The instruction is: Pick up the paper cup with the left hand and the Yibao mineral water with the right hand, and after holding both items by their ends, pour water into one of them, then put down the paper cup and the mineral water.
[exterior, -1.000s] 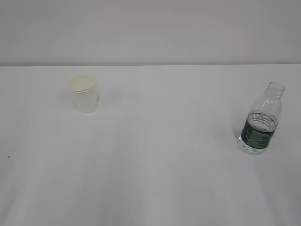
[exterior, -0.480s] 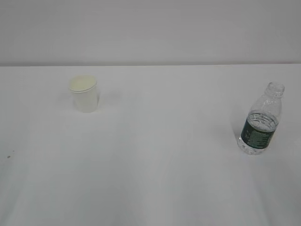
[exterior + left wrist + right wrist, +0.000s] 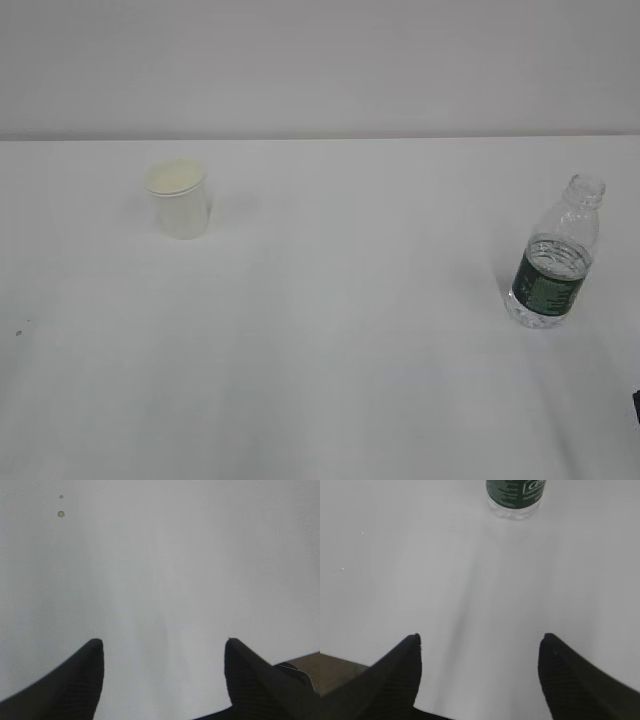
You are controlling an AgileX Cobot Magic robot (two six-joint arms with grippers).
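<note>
Nearest the cameras, both pincers hang spread wide over the white desk [image 3: 330, 380] with nothing between the fingers. In the left wrist view the left pincer [image 3: 162, 647] shows two black ribbed fingers [image 3: 82, 680] well apart above bare desk; two small dark specks [image 3: 61, 513] lie far ahead at upper left, and a strip of brown shows past the desk edge at lower right. In the right wrist view the right pincer [image 3: 480, 642] is spread the same way, near the desk's front edge, with brown floor at lower left. Ahead of it, well apart, stands the bottle [image 3: 515, 497], only its ribbed base and green label in that view.

In the exterior view the bottle [image 3: 556, 262] stands upright at right, capless and partly filled. Farther back at left, well apart from it, the cup [image 3: 179, 198] stands upright, mouth up, cream inside. A dark sliver [image 3: 636, 405] shows at the right edge of that view.
</note>
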